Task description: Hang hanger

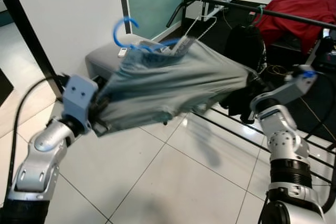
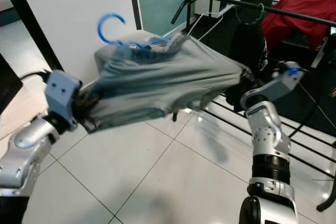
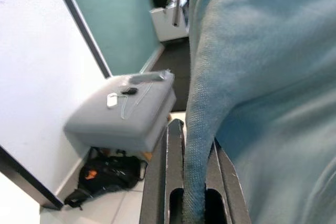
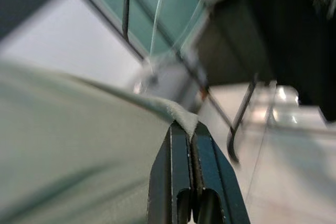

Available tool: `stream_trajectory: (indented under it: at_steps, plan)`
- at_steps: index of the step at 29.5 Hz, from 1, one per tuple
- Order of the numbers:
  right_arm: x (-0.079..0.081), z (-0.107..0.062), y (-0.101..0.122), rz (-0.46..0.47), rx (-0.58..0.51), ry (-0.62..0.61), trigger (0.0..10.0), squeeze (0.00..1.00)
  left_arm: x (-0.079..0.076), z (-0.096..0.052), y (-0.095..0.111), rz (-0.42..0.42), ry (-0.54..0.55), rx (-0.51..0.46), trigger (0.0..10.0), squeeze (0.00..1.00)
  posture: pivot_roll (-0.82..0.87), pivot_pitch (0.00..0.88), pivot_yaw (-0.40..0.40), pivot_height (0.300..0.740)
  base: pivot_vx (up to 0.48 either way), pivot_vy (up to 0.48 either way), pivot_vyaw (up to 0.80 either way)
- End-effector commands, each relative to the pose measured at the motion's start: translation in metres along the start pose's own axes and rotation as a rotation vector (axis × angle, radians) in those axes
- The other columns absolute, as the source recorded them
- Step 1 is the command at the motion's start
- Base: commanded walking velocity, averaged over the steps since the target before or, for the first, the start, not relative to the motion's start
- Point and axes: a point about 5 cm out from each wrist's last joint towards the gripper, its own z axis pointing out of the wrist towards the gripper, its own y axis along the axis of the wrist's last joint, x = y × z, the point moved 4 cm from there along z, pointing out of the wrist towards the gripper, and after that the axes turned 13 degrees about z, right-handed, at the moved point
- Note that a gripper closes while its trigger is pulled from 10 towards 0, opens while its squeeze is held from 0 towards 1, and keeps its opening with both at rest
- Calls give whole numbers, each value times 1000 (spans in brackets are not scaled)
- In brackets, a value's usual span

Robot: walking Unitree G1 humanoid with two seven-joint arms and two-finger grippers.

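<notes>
Two grippers stretch one grey-blue shirt [image 1: 168, 85] between them above the tiled floor [image 1: 173, 182]: left gripper [image 3: 184, 182] pinching one edge, right gripper [image 4: 191, 177] pinching the other. Blue hanger [image 1: 126, 32] inside shirt, hook up, near black rail [image 1: 273, 13].

We see the left pincer [image 3: 193, 182] closed on a fold of grey-blue cloth [image 3: 262, 77], the hem running down between its two black fingers [image 3: 160, 182]. The cloth spreads up and away from the pincer across much of the frame. Beyond it sits a grey ottoman [image 3: 126, 114] against a white wall [image 3: 42, 61], with a small white object [image 3: 112, 99] and a dark one [image 3: 127, 91] on its top. A black bag [image 3: 105, 174] with an orange spot lies on the floor at the ottoman's base. A teal panel [image 3: 115, 19] stands behind, next to the wall.
</notes>
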Motion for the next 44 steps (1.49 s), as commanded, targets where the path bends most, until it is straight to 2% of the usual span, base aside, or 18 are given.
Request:
stream_trajectory:
  at_steps: [1, 3, 5, 6, 9, 13, 15, 16, 17, 18, 19, 30, 33, 35, 39, 41, 42, 44]
  plan:
    - [3, -3, -27, -28, 112, 5, 0, 0, 12, -1, -2, -32, 87, 11, 10000, 0, -87, 47, 6, 740, 0, 0, 0]
    - [21, -6, -52, -38, 207, 74, 0, 0, 9, 1, 4, -64, 99, -20, 10000, 0, -88, 48, 7, 740, 0, 0, 0]
    - [21, -6, -52, -38, 207, 74, 0, 0, 9, 1, 4, -64, 99, -20, 10000, 0, -88, 48, 7, 740, 0, 0, 0]
    - [39, -10, -73, -38, 286, 141, 0, 0, 3, 4, 12, -102, 94, -58, 10000, 0, -86, 44, 1, 740, 0, 0, 0]
    - [39, -10, -73, -38, 286, 141, 0, 0, 3, 4, 12, -102, 94, -58, 10000, 0, -86, 44, 1, 740, 0, 0, 0]
    - [84, -21, -109, -57, 414, 333, 0, 0, -25, 12, 40, -231, 14, -194, 10000, 0, -83, 31, 0, 740, 0, 0, 0]
    - [89, -22, -111, -87, 420, 353, 0, 0, -32, 13, 46, -249, -20, -221, 10000, 0, -83, 31, 0, 740, 0, 0, 0]
    - [88, -21, -110, -110, 411, 348, 4353, 0, -36, 14, 49, -256, -41, -234, 10000, 0, -84, 29, 1, 740, 0, 0, 0]
    - [88, -22, -107, -121, 402, 365, 10000, 0, -39, 14, 50, -251, -59, -236, 10000, 0, -84, 28, 1, 740, 0, 0, 0]
    - [89, -24, -101, -137, 392, 405, 10000, 875, -40, 13, 49, -227, -82, -229, 10000, 0, -85, 25, 3, 740, 0, 0, 0]
    - [91, -28, -97, -153, 395, 458, 10000, 1000, -41, 12, 47, -201, -103, -218, 10000, 0, -85, 25, 3, 740, 0, 0, 0]
    - [64, -75, -76, -462, 625, 720, 10000, 1000, -37, -11, 4, 158, -396, -29, 10000, 0, -83, 32, 3, 740, 0, 0, 0]
    - [49, -92, -76, -546, 738, 740, 10000, 1000, -31, -18, -14, 295, -474, 58, 10000, 0, -80, 37, 4, 740, 0, 0, 0]
    - [19, -97, -73, -732, 827, 662, 10000, 1000, -20, -22, -27, 445, -540, 129, 10000, 0, -81, 38, 5, 740, 0, 0, 0]
    - [11, -92, -63, -795, 807, 622, 10000, 1000, -17, -21, -27, 481, -553, 136, 10000, 0, -82, 41, 10, 740, 0, 0, 0]
    - [16, -83, -49, -795, 711, 610, 10000, 1000, -16, -20, -25, 489, -566, 131, 10000, 0, -82, 42, 13, 740, 0, 0, 0]
    - [29, -72, -26, -772, 571, 617, 10000, 1000, -16, -19, -23, 490, -593, 121, 10000, 0, -80, 44, 18, 740, 0, 0, 0]
    - [29, -72, -26, -772, 571, 617, 10000, 1000, -16, -19, -23, 490, -593, 121, 10000, 0, -80, 44, 18, 740, 0, 0, 0]
